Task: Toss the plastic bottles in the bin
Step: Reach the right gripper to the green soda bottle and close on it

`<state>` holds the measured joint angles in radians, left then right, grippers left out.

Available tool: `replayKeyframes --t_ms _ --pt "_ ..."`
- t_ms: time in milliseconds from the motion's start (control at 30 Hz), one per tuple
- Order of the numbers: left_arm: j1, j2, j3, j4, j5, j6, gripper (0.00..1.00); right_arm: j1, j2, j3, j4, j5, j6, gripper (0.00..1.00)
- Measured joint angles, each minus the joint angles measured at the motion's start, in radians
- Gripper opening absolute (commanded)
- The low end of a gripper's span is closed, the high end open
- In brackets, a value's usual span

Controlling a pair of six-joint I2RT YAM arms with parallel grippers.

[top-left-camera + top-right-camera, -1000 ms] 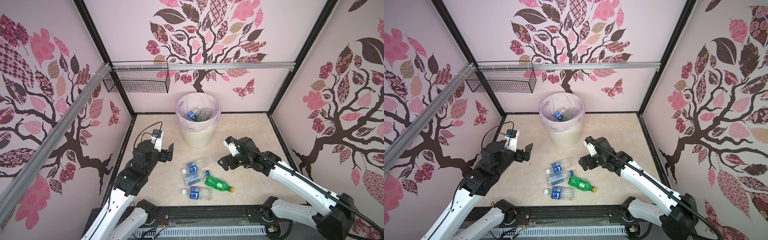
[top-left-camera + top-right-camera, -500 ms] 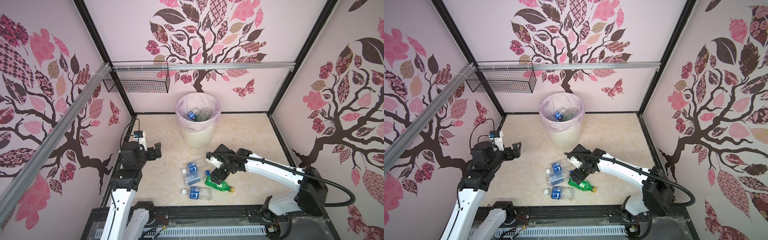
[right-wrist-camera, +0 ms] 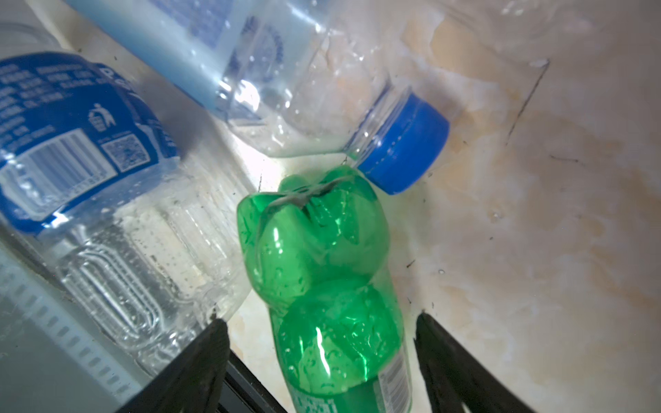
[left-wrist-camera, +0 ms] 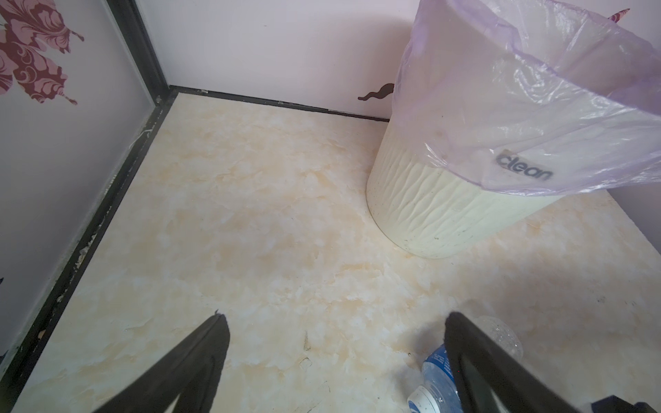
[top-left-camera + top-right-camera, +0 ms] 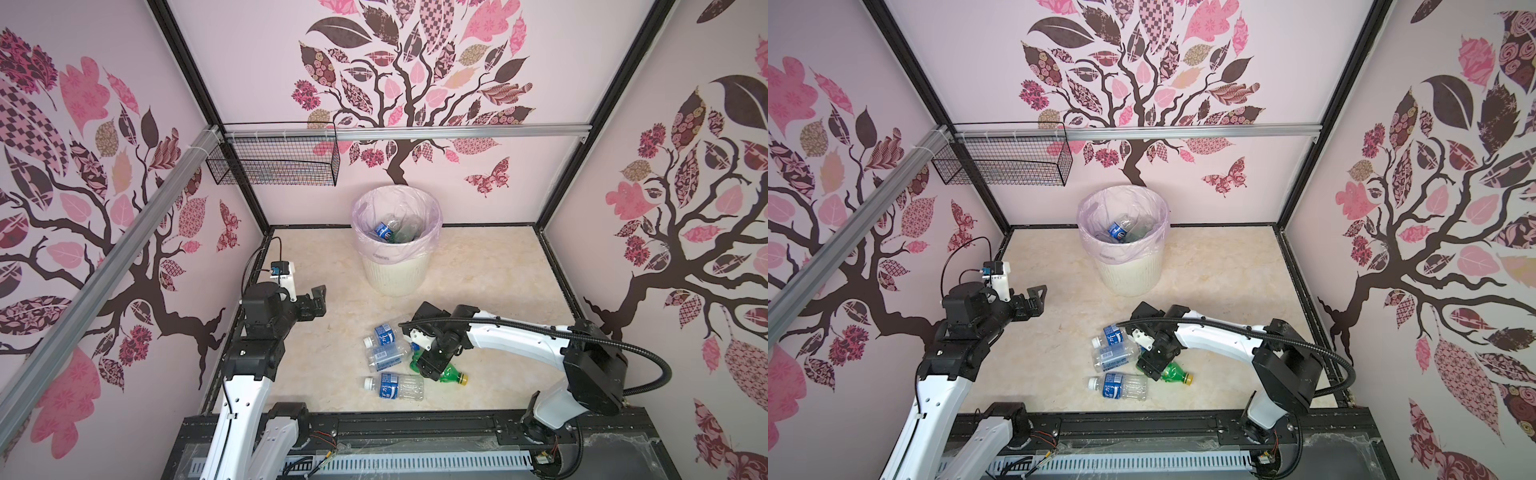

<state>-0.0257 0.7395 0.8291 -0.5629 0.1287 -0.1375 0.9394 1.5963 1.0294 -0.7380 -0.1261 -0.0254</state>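
Several plastic bottles lie on the marble-look floor in both top views. Three are clear with blue labels. A green bottle with a yellow cap lies to their right. My right gripper is low over the green bottle. Its jaws straddle the body, open, with a gap on each side. My left gripper hangs open and empty to the left of the bin. The bin holds more bottles.
A black wire basket hangs on the back wall at the left, under an aluminium rail. Patterned walls close in three sides. A black frame rail runs along the front edge. One blue-labelled bottle lies by my left gripper's finger in the left wrist view.
My right gripper has swung left and down from near the bin onto the green bottle, and its jaws have narrowed. My left arm has drawn back a little toward the left wall.
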Motion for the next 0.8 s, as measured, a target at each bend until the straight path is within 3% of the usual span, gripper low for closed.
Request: replayKeyframes --t_ms 300,667,800 --pt "0.000 0.002 0.000 0.001 0.018 -0.013 0.98 0.000 0.067 -0.014 0.021 0.060 0.024 0.76" --pt "0.002 0.006 0.000 0.001 0.024 -0.019 0.98 0.000 0.077 -0.015 0.033 0.142 0.048 0.63" --pt "0.002 0.006 0.000 0.001 0.023 -0.019 0.98 0.001 0.073 -0.015 0.038 0.172 0.053 0.43"
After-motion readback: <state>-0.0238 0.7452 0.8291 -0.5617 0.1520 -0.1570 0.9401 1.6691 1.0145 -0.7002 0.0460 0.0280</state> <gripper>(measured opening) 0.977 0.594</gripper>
